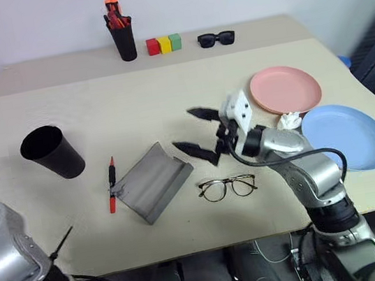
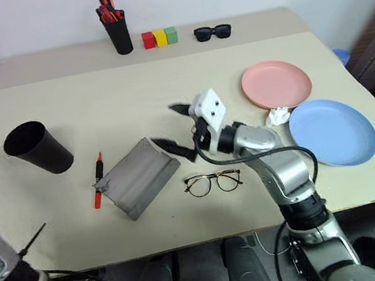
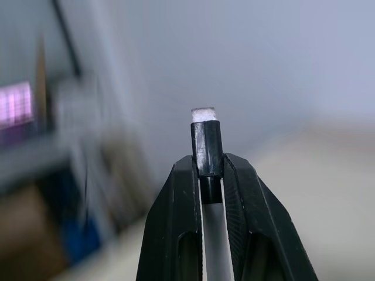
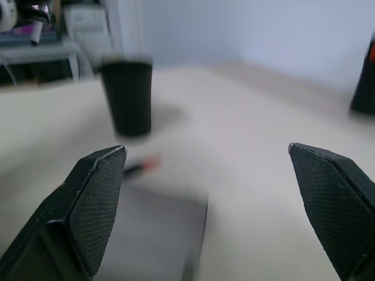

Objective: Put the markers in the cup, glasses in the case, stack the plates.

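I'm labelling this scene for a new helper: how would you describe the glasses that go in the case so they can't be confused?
Start at the grey case lying open near the table's front edge. Just to its right, below the right pincer, lie the glasses. Their rims are thin and dark with clear lenses, unlike the solid black sunglasses at the table's far edge.

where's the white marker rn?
The white marker is clamped in the left pincer, black cap end poking out past the fingertips in the left wrist view. The red marker lies on the table between the cup and the case.
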Robot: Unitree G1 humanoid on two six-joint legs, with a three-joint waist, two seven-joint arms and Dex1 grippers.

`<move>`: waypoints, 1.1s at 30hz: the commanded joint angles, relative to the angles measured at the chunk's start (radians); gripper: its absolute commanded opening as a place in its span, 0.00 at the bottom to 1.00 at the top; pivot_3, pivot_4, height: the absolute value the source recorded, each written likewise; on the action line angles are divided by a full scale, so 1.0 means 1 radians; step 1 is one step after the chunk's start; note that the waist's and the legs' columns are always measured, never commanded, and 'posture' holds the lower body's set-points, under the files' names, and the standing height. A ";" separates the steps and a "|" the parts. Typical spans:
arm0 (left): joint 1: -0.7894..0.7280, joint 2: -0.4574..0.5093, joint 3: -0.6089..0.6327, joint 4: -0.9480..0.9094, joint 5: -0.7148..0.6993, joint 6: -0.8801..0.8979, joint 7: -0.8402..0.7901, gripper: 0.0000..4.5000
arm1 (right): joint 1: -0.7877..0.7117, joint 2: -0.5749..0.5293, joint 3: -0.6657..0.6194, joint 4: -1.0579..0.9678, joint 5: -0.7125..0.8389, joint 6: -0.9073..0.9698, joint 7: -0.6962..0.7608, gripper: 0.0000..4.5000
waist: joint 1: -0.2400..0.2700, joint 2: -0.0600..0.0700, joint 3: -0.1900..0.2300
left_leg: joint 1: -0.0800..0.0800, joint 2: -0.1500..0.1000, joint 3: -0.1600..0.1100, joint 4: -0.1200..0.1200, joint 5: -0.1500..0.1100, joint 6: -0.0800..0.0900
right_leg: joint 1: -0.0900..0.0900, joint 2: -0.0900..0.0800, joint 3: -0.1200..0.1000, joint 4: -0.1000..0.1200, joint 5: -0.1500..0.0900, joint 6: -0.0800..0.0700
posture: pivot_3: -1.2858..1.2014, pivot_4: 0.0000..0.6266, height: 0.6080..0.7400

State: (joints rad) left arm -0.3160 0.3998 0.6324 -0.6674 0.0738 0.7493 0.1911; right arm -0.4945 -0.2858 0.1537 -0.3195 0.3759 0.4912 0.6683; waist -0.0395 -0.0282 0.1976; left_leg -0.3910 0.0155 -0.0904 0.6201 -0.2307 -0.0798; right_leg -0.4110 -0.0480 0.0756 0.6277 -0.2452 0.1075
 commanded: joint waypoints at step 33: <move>0.054 -0.087 -0.238 0.304 -0.001 -0.441 -0.040 0.50 | -0.081 0.099 0.063 0.093 -0.047 -0.118 0.007 1.00 | -0.005 -0.001 0.000 | -0.001 0.001 0.000 -0.005 0.000 0.000 | -0.005 0.001 0.000 0.003 0.002 0.004 | 0.52 0.24 1.00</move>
State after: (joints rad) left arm -0.2635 0.3102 0.3748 -0.3238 0.0758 0.3238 0.1434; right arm -0.5592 -0.1841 0.2287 -0.2105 0.3278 0.3960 0.6718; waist -0.0443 -0.0291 0.1972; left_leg -0.3917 0.0163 -0.0903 0.6150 -0.2306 -0.0793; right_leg -0.4159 -0.0470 0.0755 0.6305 -0.2431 0.1118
